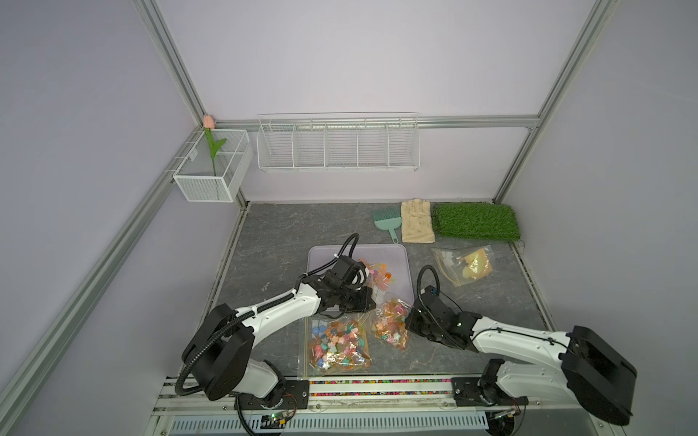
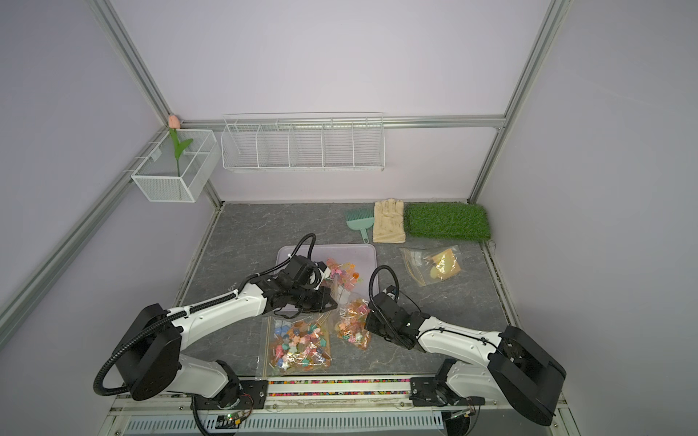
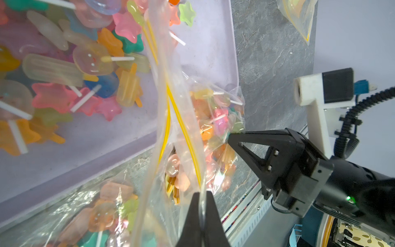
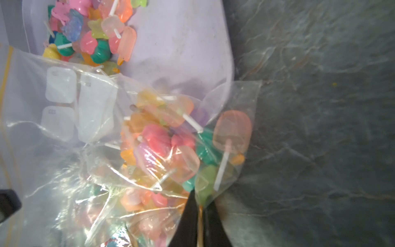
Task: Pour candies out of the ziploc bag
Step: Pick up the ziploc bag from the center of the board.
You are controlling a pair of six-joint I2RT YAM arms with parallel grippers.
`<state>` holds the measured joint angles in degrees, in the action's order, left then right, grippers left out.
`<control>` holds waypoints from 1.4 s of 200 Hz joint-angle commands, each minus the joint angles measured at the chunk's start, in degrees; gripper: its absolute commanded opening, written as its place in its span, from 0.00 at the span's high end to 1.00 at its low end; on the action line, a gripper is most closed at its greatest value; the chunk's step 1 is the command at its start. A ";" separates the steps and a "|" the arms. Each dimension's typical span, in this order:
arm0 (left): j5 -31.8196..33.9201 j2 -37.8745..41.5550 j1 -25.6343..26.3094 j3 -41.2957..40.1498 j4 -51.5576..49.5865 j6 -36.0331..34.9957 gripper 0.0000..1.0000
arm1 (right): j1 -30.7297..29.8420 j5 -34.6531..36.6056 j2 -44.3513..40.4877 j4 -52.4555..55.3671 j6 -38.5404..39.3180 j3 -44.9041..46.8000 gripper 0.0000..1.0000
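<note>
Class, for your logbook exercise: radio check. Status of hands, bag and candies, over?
Left hand shut on bag near zip. Right hand shut on its bottom end. Some candies in tray, rest in bag. Second bag lies close by.

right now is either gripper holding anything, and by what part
Both hold the same bag: the left gripper pinches its zip edge, the right gripper the far end, opposite the zip.

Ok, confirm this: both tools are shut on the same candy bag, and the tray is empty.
The tray is not empty: the left wrist view shows a pile of candies lying in it. The rest holds: the left tool and the right tool are both shut on the bag.
</note>
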<state>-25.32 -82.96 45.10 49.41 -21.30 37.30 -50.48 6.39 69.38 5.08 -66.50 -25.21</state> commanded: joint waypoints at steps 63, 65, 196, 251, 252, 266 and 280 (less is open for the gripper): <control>1.54 -0.62 0.54 3.05 -0.11 0.67 1.00 | -0.06 2.82 -8.58 6.91 1.60 -4.23 0.93; 1.51 -0.62 0.57 3.13 -0.03 0.71 1.00 | -0.10 2.96 -9.01 7.23 1.74 -4.41 0.93; 5.45 -0.47 0.51 10.45 -0.46 2.59 1.00 | 6.25 4.44 -13.66 18.82 7.70 -15.57 0.94; 6.51 -3.09 0.51 14.95 -0.26 3.10 1.00 | 11.58 -0.76 -10.88 20.34 11.53 -21.75 0.94; 6.47 -3.13 0.51 15.07 -0.25 3.12 1.00 | 11.61 -0.81 -10.82 20.37 11.59 -21.82 0.94; 5.65 -4.13 0.51 16.37 0.47 3.47 1.00 | 12.75 -1.12 -10.41 21.71 12.34 -23.09 0.94; 4.40 -5.10 0.60 17.24 1.44 3.65 1.00 | 13.92 -1.22 -10.90 23.11 12.43 -23.01 0.94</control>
<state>-20.21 -86.35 45.41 64.10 -21.50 40.10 -38.30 6.33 59.00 26.06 -56.12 -46.65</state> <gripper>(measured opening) 0.046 0.065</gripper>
